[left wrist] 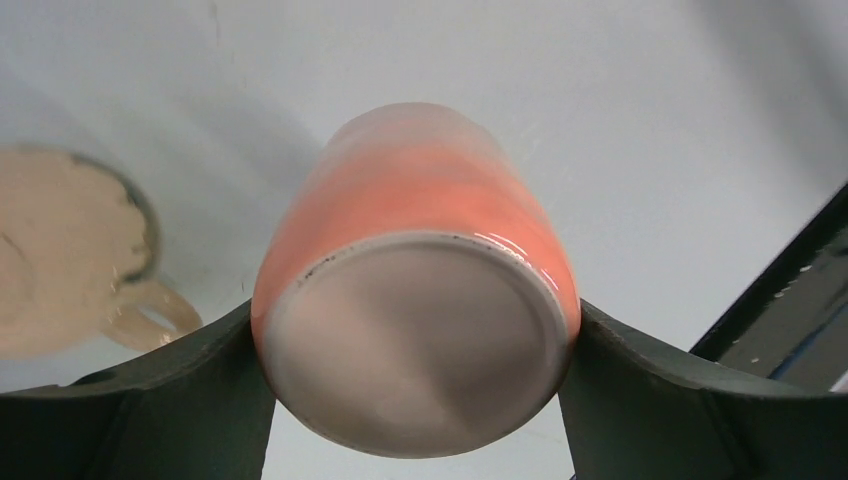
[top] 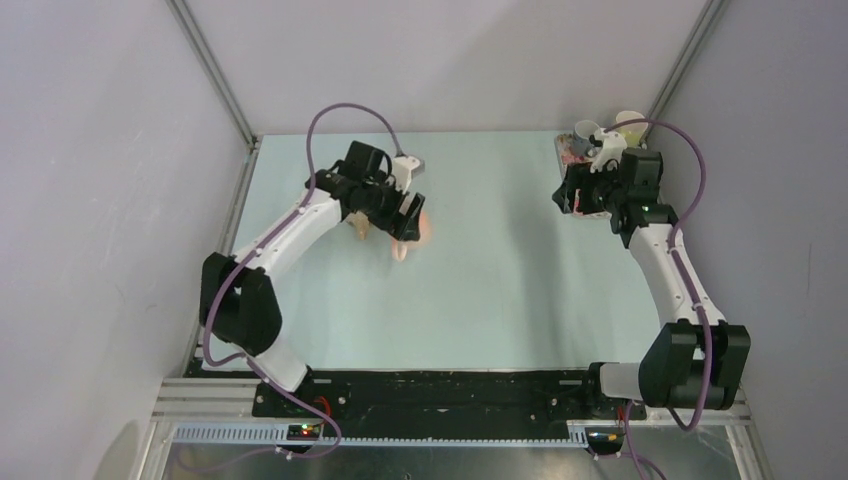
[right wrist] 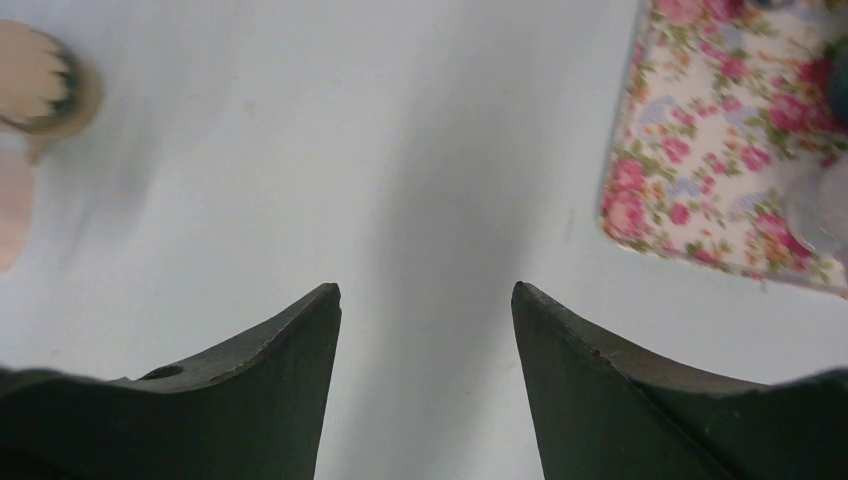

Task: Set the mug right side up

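Note:
The mug (left wrist: 415, 250) is orange-pink and glossy, with an unglazed pale bottom that faces the left wrist camera and its mouth pointing away. My left gripper (left wrist: 415, 305) is shut on it, one dark finger pressed to each side near the base. From above, the mug (top: 410, 240) shows as a pink shape under the left gripper (top: 406, 222) at the table's back left. I cannot tell whether it touches the table. My right gripper (right wrist: 425, 288) stands open over bare table, with nothing between its fingers; in the top view the right gripper (top: 572, 196) is at the back right.
A beige cup (left wrist: 60, 255) with a handle lies just left of the mug, seen from above as the beige cup (top: 360, 229). A floral tray (right wrist: 720, 150) holding small objects sits at the back right corner, close beside the right gripper. Grey walls enclose the table.

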{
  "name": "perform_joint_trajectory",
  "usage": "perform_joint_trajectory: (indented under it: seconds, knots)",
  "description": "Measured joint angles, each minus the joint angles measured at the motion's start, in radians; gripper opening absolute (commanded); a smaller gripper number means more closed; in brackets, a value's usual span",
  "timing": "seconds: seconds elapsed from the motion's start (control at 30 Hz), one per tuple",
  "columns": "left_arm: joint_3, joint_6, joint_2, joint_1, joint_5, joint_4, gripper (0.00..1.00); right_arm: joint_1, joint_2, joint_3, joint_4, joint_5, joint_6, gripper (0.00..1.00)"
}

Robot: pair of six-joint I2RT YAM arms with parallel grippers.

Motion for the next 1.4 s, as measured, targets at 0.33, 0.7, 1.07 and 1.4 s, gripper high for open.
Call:
perform_joint_trajectory:
  seconds: [0.33,0.7,1.07,1.4]
  knots:
    - [0.319,-0.109,0.043,0.005,0.288,0.0,0.0,0.083,-0.035,0.0,0.2,-0.288,0.227,0.69]
    - [0.151,-0.584,0.085,0.068,0.533,0.48,0.0,0.183,0.074,-0.084,0.716,-0.534,0.765,0.68]
    - [-0.149,-1.209,0.076,0.146,0.498,1.308,0.0,0.276,0.097,-0.21,1.047,-0.552,1.039,0.69]
    - [-0.249,-1.456,0.076,0.108,0.489,1.754,0.0,0.323,0.129,-0.236,1.206,-0.539,1.214,0.7]
